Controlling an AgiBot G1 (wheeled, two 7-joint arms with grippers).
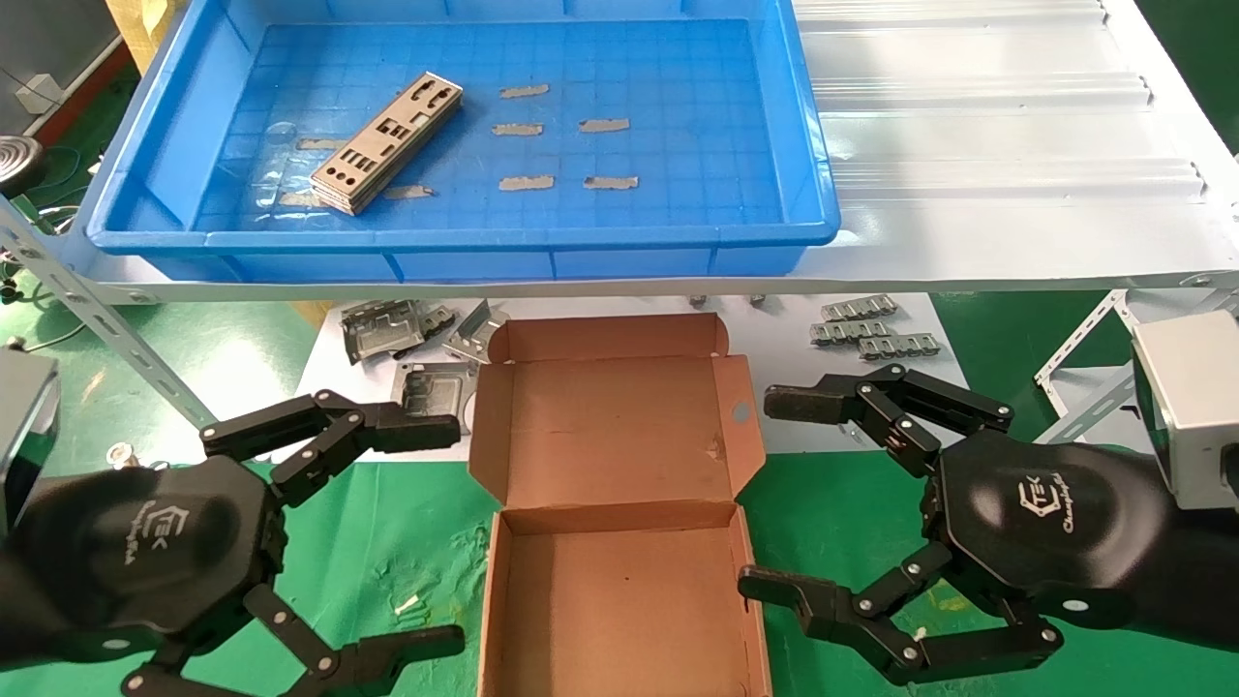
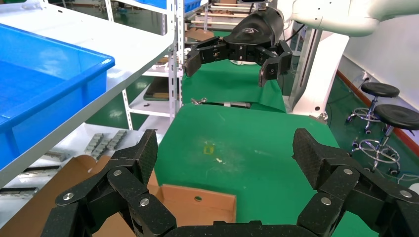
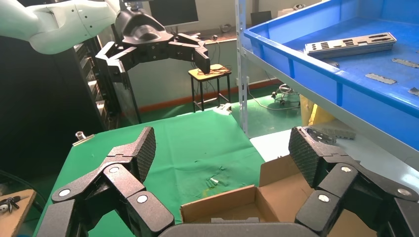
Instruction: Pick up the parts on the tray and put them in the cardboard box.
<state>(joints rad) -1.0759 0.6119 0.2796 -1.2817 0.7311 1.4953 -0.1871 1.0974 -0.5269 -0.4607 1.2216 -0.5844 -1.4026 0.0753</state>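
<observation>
A stack of silver-grey punched parts (image 1: 387,143) (image 3: 351,44) lies at an angle in the left half of the blue tray (image 1: 465,235) (image 3: 316,74) (image 2: 49,84), which stands on a raised white shelf. Below it, on the green table, the cardboard box (image 1: 619,581) (image 2: 197,210) (image 3: 291,197) stands with its lid folded back; nothing lies on the part of its floor that shows. My left gripper (image 1: 440,537) (image 2: 227,153) hovers open just left of the box. On the box's other side my right gripper (image 1: 771,494) (image 3: 220,148) is open too. Both hold nothing.
Small grey strips (image 1: 523,129) lie scattered on the tray floor. Bent metal brackets (image 1: 387,329) and linked metal pieces (image 1: 871,329) sit on a white sheet behind the box, under the shelf's front edge (image 1: 619,286). Slanted shelf struts (image 1: 106,319) flank the workspace.
</observation>
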